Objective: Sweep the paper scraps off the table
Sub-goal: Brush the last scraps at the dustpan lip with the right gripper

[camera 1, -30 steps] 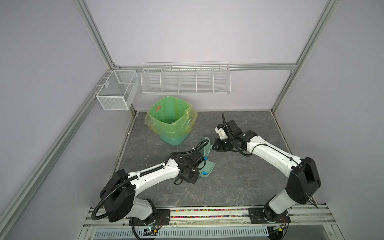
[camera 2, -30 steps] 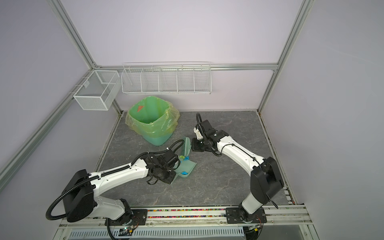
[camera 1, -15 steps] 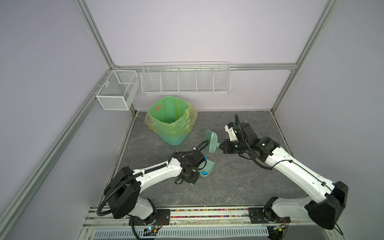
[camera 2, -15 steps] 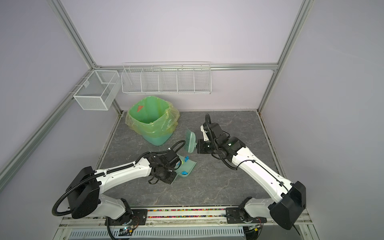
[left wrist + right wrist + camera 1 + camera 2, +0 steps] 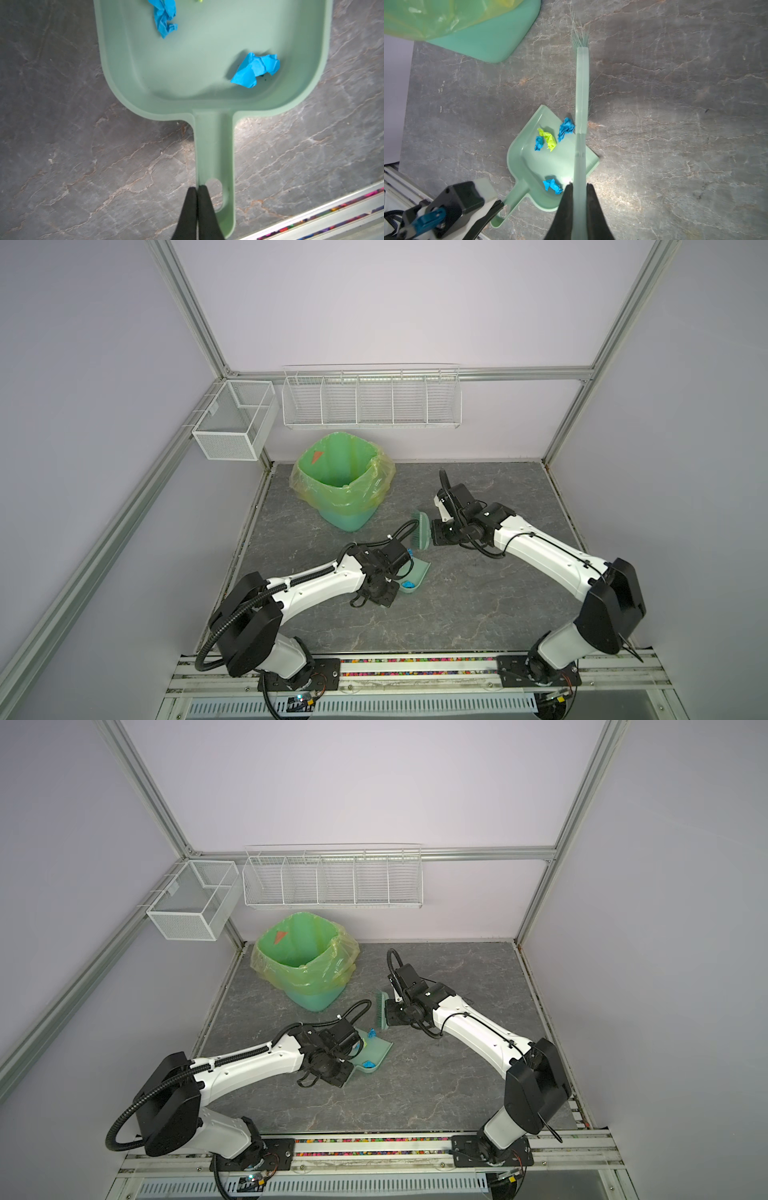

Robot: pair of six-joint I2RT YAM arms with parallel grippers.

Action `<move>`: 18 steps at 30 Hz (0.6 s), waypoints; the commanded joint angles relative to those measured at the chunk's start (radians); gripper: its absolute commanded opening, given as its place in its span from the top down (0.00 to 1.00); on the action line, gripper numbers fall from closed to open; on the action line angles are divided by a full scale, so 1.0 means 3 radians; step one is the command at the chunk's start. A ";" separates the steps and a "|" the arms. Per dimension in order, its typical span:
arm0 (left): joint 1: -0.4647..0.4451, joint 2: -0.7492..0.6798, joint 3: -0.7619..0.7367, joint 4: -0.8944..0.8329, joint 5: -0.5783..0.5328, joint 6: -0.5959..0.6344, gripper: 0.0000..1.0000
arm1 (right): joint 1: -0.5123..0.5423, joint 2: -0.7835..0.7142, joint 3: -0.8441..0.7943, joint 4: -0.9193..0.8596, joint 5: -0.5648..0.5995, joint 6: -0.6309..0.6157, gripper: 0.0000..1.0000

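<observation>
your left tool [image 5: 197,188] is pinched on the very end of the dustpan [image 5: 214,145] handle, paper scraps [image 5: 255,69] sitting loose in the pan on the counter [image 5: 83,145]; lift or tilt it and they could slide back out. right tool [image 5: 580,186] is clamped on the brush [image 5: 582,83], bin [image 5: 345,485] beyond; no readable writing.

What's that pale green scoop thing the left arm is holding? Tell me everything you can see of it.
It is a pale green dustpan, smooth plastic by its look: a shallow tray with rounded back corners, a raised rim, an open front lip and a flat handle with a hanging hole. It appears to lie flat on the grey table. The left hand is shut on the handle's end. Inside lie paper scraps: three blue, one lime-green.
</observation>
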 commanded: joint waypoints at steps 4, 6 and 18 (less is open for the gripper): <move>0.0021 0.0071 0.0119 0.0037 -0.0055 0.0054 1.00 | 0.0286 -0.0197 -0.0205 -0.0033 -0.0233 -0.0037 0.93; 0.0025 0.0077 0.0122 0.0047 -0.0058 0.0068 1.00 | 0.0339 -0.0283 -0.0305 -0.0033 -0.0370 -0.0056 0.93; 0.0036 0.0126 0.0148 0.0061 -0.0103 0.0090 1.00 | 0.0346 -0.0968 -0.0288 -0.0470 0.0108 0.0013 0.93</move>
